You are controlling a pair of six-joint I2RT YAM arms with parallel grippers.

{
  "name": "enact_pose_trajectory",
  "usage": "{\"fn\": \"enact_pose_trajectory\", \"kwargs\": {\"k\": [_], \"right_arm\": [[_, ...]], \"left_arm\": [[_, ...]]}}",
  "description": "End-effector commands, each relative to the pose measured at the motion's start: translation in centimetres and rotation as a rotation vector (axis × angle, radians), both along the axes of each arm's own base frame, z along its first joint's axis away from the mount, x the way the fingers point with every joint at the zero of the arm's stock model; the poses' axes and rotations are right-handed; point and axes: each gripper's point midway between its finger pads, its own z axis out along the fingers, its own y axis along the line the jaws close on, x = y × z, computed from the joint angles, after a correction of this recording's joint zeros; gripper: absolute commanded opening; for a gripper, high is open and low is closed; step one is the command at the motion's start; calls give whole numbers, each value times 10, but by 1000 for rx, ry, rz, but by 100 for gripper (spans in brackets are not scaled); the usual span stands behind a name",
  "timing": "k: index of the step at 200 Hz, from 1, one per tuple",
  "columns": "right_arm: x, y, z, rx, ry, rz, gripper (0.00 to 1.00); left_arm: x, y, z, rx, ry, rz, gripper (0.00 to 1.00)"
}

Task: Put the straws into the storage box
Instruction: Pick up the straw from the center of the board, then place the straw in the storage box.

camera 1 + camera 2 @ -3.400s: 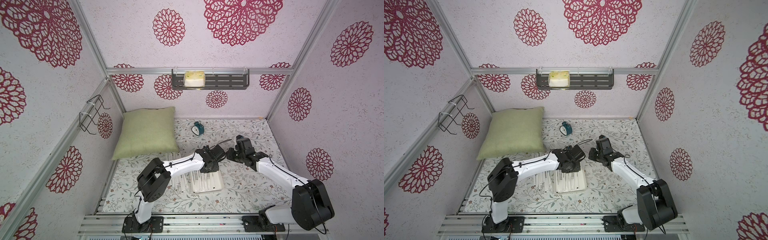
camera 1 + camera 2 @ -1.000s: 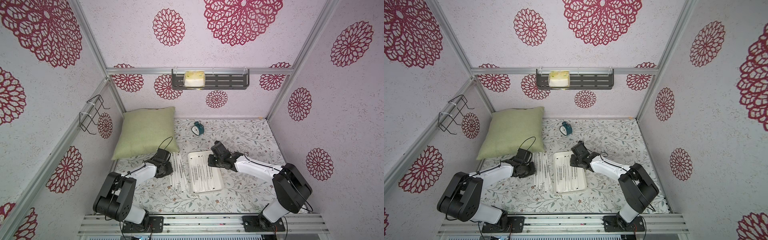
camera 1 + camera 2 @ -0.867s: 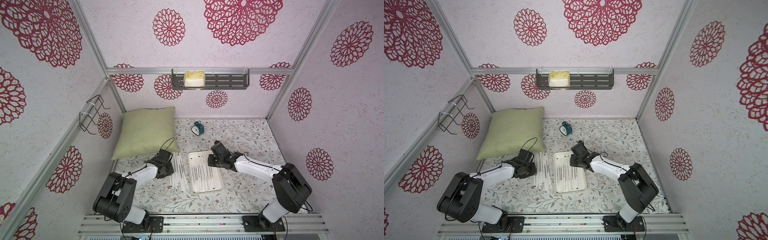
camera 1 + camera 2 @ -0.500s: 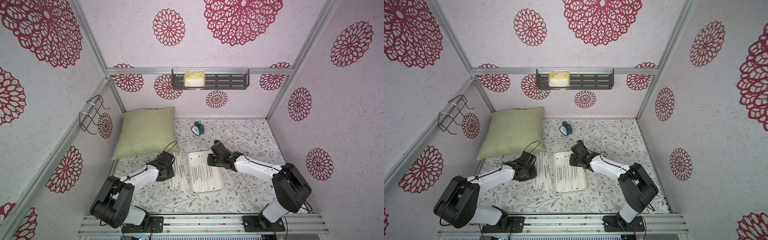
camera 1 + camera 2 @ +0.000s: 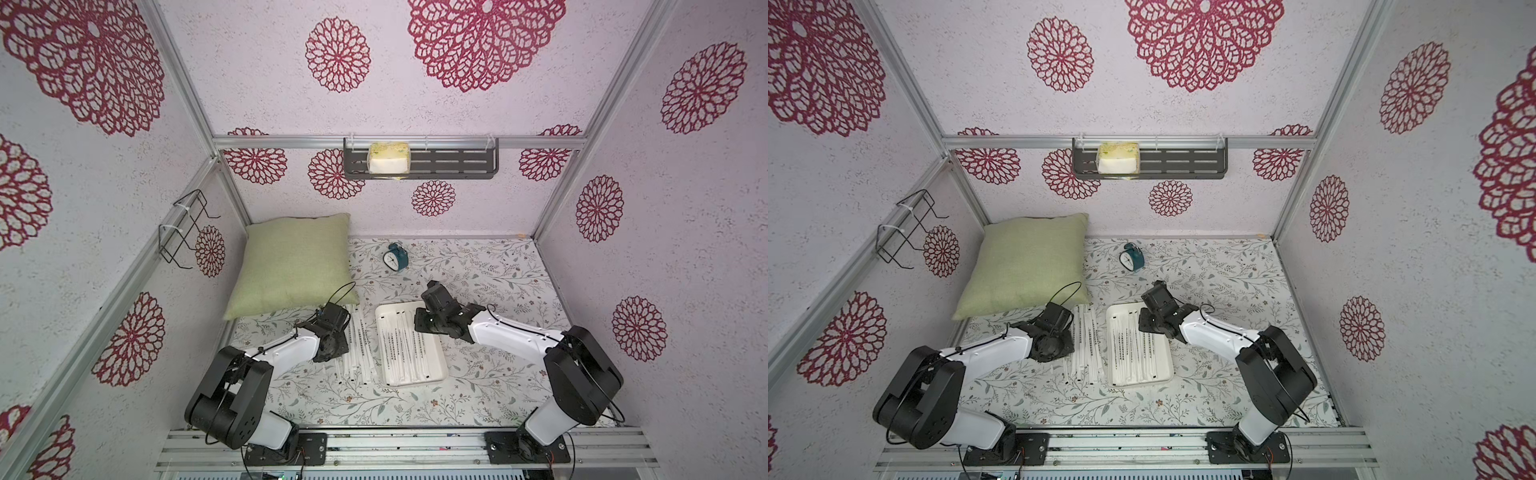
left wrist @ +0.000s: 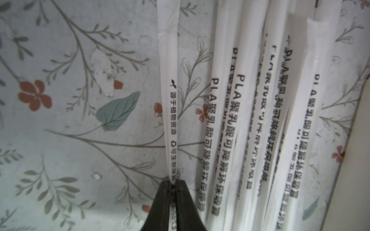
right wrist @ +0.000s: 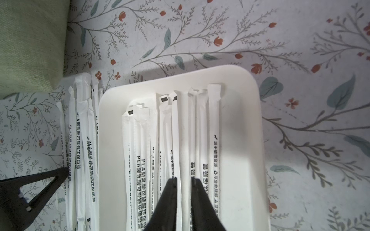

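Straw (image 6: 170, 120) pinched in left claw (image 6: 173, 183), right claw (image 7: 183, 180) slightly spread above storage box (image 7: 250, 120)

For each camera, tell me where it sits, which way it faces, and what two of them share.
Top views: high at the front, looking down into the booth; left arm and right arm show base to wrist.
Left wrist: on the left arm, facing down its left gripper, shut on one straw, beside loose straws.
Right wrist: over the storage box, facing along the right gripper at the boxed straws.
Shared: both wrist views show the loose straws.
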Motion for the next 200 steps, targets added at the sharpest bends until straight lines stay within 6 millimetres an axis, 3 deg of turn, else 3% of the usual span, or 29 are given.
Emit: {"fn": "enact_pose_trajectory", "kwargs": {"k": [1, 34, 55, 75, 98, 124, 138, 160, 200], "right_arm": [[10, 11, 15, 41, -28, -4, 19], [8, 19, 25, 67, -26, 17, 19], [-1, 33, 43, 143, -28, 47, 19], [-16, 62, 73, 262, -52, 125, 19], [-29, 90, 106, 371, -89, 212, 19], [-31, 99, 140, 426, -139, 280, 22], [-36, 100, 152, 452, -154, 309, 24], [-42, 103, 165, 468, -176, 364, 30], [-28, 104, 179, 411, -247, 325, 31]], "left_arm": [[-23, 9, 4, 11, 37, 20, 9], [-29, 13, 32, -10, -10, 41, 9], [-33, 8, 57, -57, -62, 37, 9], [-27, -15, 89, -150, -183, -56, 11], [-10, -54, 135, -328, -406, -231, 13], [-2, -87, 201, -526, -727, -371, 16], [0, -94, 221, -588, -820, -390, 16], [6, -104, 221, -616, -802, -409, 15], [9, -131, 211, -624, -748, -454, 15]]}}
